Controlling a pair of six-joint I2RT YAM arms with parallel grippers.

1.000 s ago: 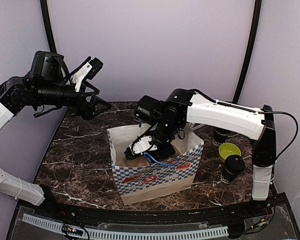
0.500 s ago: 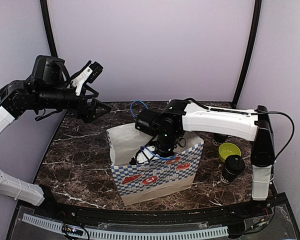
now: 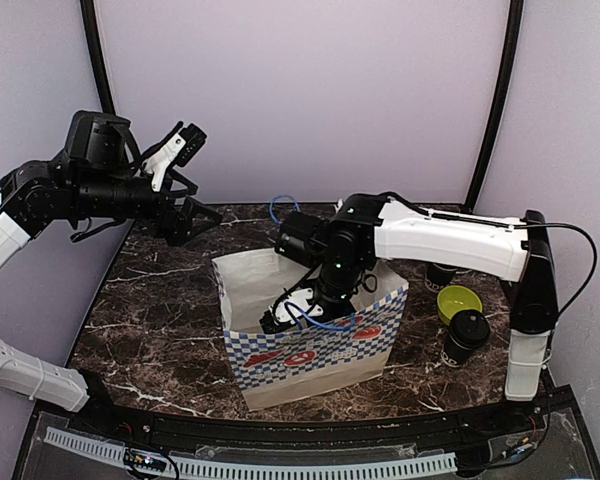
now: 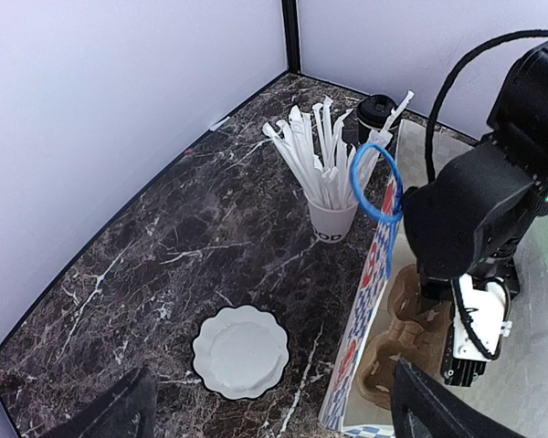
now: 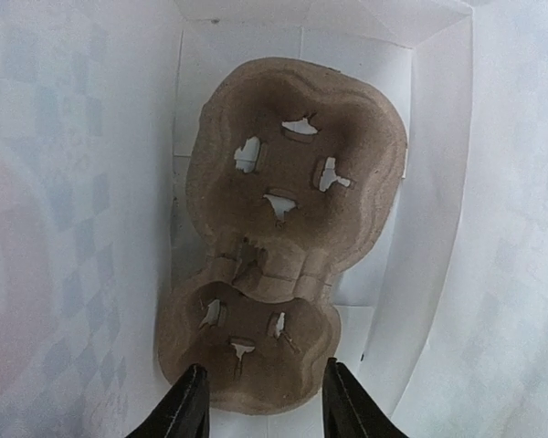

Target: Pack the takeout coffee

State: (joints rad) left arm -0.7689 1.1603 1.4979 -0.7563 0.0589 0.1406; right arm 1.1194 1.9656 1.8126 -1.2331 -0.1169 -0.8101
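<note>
**Overhead and wrist views, packing of the takeout coffee.** The right gripper hung inside the checked paper bag at the middle of the counter. Its fingers were parted part-way and closed on nothing. Just below them the moulded pulp cup carrier lay flat on the bag floor with both sockets empty. Its long axis ran away from the fingertips toward the far end of the bag.

The coffee stood outside the bag, well to its right. One lidded black coffee cup stood upright at the near right of the counter, just near of the lime-green bowl. A second black cup stood beyond the bowl, partly hidden by the right arm. Both cups lay to the right of the right gripper, with the bag wall between.

The left gripper was spread wide and empty, raised over the far left of the counter. It pointed across the counter toward a white scalloped plate and a white cup of straws.

The right arm was judged the nearer. It would need to rise clear of the bag mouth before reaching right.
</note>
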